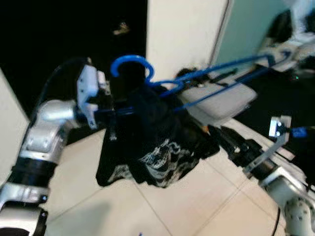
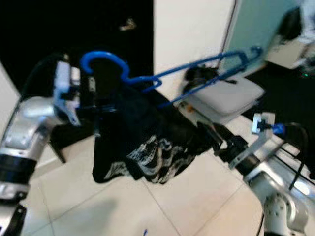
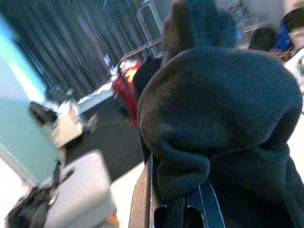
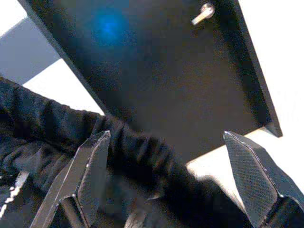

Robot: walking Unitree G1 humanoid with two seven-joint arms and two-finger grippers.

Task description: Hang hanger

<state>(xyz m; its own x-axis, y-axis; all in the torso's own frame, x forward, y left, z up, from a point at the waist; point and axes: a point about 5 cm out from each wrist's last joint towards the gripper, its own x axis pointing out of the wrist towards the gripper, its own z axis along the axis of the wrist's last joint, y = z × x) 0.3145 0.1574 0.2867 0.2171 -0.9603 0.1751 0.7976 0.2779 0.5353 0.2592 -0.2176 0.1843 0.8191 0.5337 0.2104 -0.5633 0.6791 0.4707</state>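
Observation:
A blue plastic hanger (image 1: 130,61) is held up in the air, its hook on the left and its long arms (image 2: 206,64) reaching to the right. A black garment (image 1: 152,142) with a white print drapes from it in a bunch. My left gripper (image 1: 112,112) is shut on the hanger just under the hook, with the black fabric (image 3: 223,118) bunched over it. My right gripper (image 1: 215,132) sits at the garment's lower right edge. It is open, its fingers (image 4: 95,156) spread wide, with a fold of the black cloth (image 4: 137,147) lying between them.
A dark door (image 1: 59,34) with a metal handle (image 1: 120,28) stands behind the hanger, beside a white wall (image 1: 182,34) and a teal panel (image 1: 251,29). A pale cushioned seat (image 1: 224,101) lies to the right. Light tiled floor (image 1: 123,206) spreads below.

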